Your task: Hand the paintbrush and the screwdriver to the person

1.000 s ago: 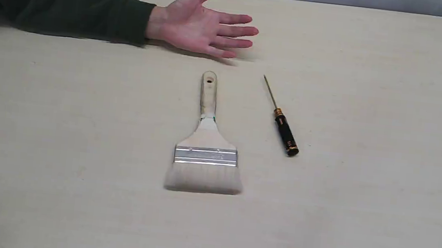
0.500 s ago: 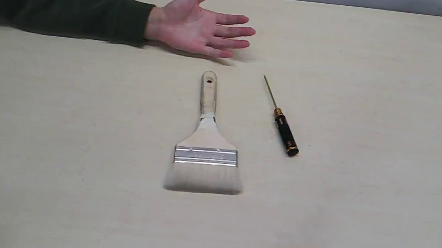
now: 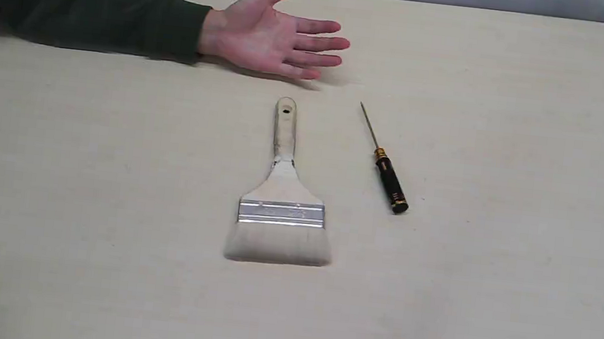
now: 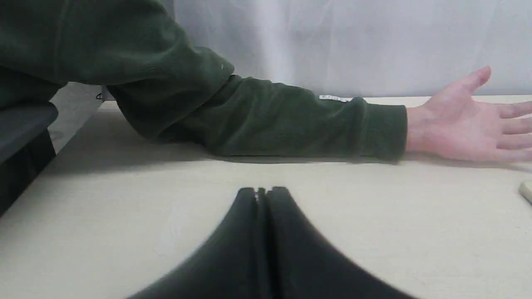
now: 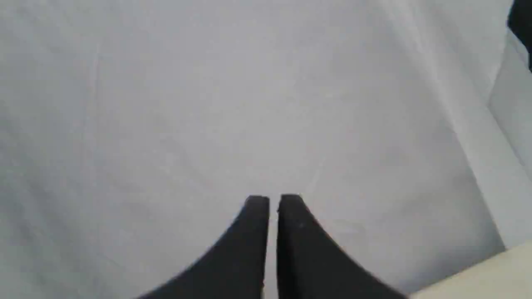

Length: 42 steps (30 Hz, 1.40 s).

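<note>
The paintbrush [image 3: 282,201] lies flat mid-table, bristles toward the near edge, its handle end with the hole pointing at the person's open hand [image 3: 271,37]. Right of it lies the screwdriver [image 3: 386,170], thin shaft angled toward the far side. The person's palm faces up on the table, dark green sleeve [image 3: 100,10] stretching left. Neither arm shows in the exterior view. My left gripper [image 4: 262,192] is shut and empty, low over the table facing the sleeve [image 4: 270,116] and hand [image 4: 461,120]. My right gripper [image 5: 269,199] is shut, a thin slit between its fingers, facing a white backdrop.
The beige table [image 3: 493,268] spreads wide around both tools. A white cloth backdrop [image 5: 208,104] stands behind the far edge. A pale corner, probably the brush handle end [image 4: 527,191], peeks in at the edge of the left wrist view.
The person's hand shifted very slightly left and settled. The brush and screwdriver have not moved.
</note>
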Each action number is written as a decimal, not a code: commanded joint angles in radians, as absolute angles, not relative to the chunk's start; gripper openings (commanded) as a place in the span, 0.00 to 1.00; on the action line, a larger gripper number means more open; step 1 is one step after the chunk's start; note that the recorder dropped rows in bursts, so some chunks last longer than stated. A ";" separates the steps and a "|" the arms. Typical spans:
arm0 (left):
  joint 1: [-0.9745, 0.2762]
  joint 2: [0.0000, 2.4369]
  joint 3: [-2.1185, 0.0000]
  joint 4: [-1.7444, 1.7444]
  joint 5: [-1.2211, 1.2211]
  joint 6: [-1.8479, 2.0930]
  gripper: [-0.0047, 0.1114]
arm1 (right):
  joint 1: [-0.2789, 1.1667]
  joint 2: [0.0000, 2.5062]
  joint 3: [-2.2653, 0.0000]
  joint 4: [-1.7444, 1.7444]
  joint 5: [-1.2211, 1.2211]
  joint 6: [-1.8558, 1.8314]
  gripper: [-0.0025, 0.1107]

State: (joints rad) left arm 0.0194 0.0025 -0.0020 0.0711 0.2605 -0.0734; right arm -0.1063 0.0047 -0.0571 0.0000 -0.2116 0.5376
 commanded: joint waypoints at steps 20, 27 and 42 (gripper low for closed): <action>0.011 0.000 0.000 0.067 0.250 -0.075 0.04 | -0.102 0.974 -0.901 -1.656 -0.548 1.951 0.06; 0.011 0.000 0.000 0.067 0.250 -0.075 0.04 | -0.102 1.139 -0.976 -1.744 -0.546 2.059 0.06; 0.011 0.000 0.000 0.069 0.250 -0.075 0.04 | 0.150 1.476 -0.960 -1.744 -0.280 1.949 0.06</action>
